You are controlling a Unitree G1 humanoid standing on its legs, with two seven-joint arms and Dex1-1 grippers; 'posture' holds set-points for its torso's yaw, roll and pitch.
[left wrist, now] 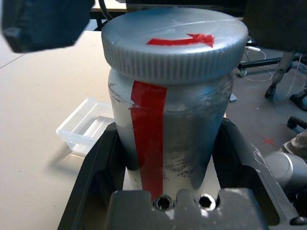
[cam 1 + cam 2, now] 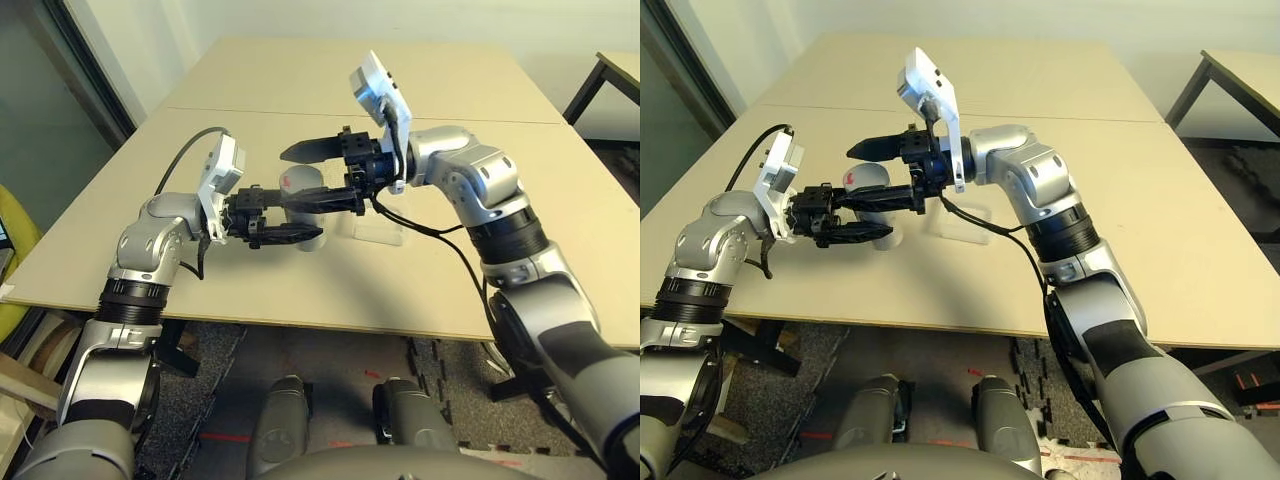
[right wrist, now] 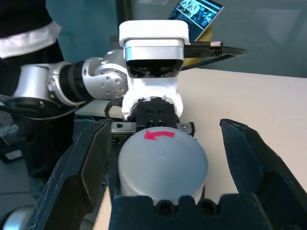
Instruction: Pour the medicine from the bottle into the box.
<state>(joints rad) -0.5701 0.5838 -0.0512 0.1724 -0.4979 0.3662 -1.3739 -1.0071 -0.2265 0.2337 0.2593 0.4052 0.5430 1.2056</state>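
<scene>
Left gripper (image 2: 285,222) first: you have its two black fingers clamped tight on the body of the small silver-grey cylindrical bottle with the red stripe down its label (image 1: 163,139), holding it off the beige wooden table (image 2: 420,290), between the two arms. Your right gripper (image 2: 325,175) stands spread wide, one finger on each side of the flat grey ribbed cap with the red arrow on top (image 1: 175,48), and from the right wrist view neither finger (image 3: 88,163) seems to touch the cap yet.

You are at the uncapping step, by my reading: the cap is still on, so nothing can be poured yet. The next move calls for you to bring the right gripper a little further over the cap so the fingers sit square on its ribbed rim, then close and twist in the direction the red arrow shows, while the left grip keeps the bottle from turning with it.

As for the bottle, its long axis stands close to upright, across your left gripper's fingers, with the capped mouth facing up. It will need tipping mouth-down only once the cap is off.

Your target, the small shallow square box of clear plastic with rounded corners (image 2: 380,232), rests on the table just beyond the bottle, under the right wrist.
</scene>
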